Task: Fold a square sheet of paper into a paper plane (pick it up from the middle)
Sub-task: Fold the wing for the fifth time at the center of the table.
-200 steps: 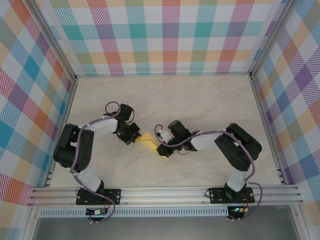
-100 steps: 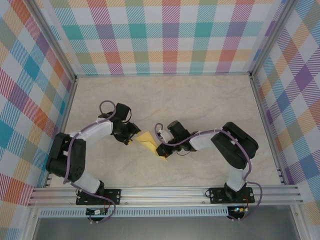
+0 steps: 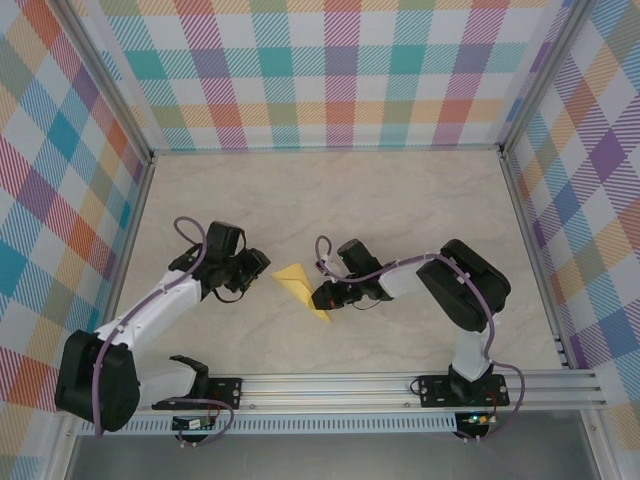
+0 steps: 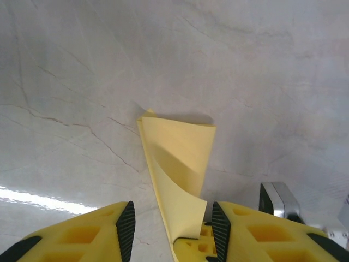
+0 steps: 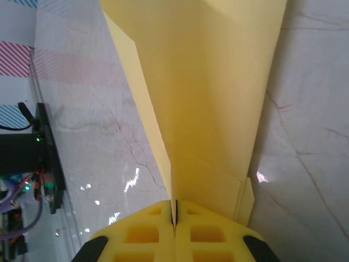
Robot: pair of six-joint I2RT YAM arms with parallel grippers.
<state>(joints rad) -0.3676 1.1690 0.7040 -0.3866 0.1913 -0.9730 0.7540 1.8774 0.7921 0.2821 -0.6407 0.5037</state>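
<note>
On the pale marble-patterned tabletop (image 3: 400, 200), a little nearer than its middle, sits the bright-yellow folded paper plane (image 3: 300, 285), a narrow creased wedge between the two arms. The black-and-yellow right gripper (image 5: 174, 217) is clamped on one end (fingers pressed together on the sheet). The left gripper (image 4: 172, 226) has its jaws apart, with the other end lying clear of them.

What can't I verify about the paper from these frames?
- Right wrist view: folded paper, far tip cut off by the top edge.
- Top view: its held part, under the right gripper; creases too small.
- Left wrist view: its near end, behind the left gripper.
</note>
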